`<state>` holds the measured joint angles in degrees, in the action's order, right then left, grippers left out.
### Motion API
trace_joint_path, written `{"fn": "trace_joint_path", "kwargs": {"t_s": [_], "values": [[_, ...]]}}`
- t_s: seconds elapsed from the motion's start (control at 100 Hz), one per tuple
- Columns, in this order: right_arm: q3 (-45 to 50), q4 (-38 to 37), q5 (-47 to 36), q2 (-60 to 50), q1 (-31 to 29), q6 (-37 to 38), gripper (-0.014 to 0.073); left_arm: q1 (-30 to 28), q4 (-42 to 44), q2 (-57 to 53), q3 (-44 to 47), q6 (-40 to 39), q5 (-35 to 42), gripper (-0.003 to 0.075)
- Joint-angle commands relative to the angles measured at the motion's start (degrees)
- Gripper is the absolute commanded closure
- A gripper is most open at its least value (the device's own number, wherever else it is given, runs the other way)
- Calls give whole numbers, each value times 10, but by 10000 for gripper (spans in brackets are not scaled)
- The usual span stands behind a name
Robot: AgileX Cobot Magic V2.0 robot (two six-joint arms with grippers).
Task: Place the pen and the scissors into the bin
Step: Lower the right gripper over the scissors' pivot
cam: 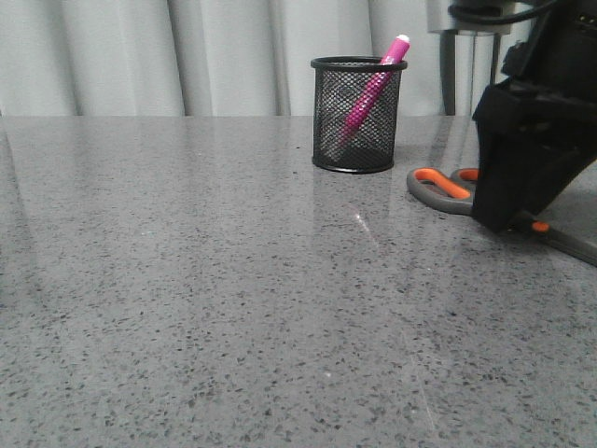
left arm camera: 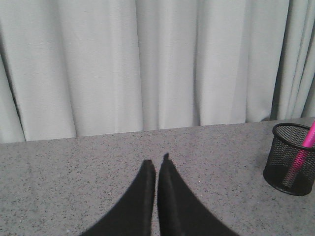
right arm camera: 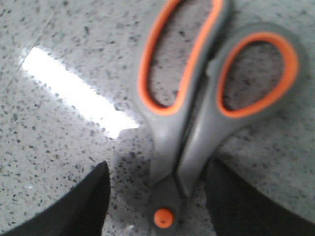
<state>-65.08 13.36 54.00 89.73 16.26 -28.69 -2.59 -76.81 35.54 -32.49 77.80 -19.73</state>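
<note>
On the grey table (cam: 187, 308), at about 3 o'clock, the scissors (cam: 446, 189) lie flat, and the right gripper (right arm camera: 160, 196) sits low over them with its fingers (right arm camera: 81, 206) wide apart on each side of the orange dot. Up at 12 o'clock the pink pen (cam: 373, 89) leans inside the black bin (cam: 356, 114). The left gripper (left arm camera: 156, 169) is pinched closed on nothing, and no writing can be read anywhere.

A grey speckled stone-look table (cam: 205, 308) filled most of the front view, its polished top throwing back pale streaks of light. Behind its far edge hung a pale grey curtain (cam: 168, 56) in long vertical folds, and the left wrist view showed the same curtain across the whole background.
</note>
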Motion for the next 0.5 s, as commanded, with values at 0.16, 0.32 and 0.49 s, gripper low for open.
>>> {"fn": "trace_joint_path", "kwargs": {"t_s": [0.16, 0.32, 0.49], "values": [[-17, -32, -36, -17, 6, 40, 212, -1, -21, -3, -16, 1, 10, 739], [-17, -38, -40, -17, 6, 40, 212, -1, -21, -2, -16, 1, 10, 739], [-17, -41, -41, -17, 6, 40, 212, -1, -21, -2, -16, 1, 10, 739]]}}
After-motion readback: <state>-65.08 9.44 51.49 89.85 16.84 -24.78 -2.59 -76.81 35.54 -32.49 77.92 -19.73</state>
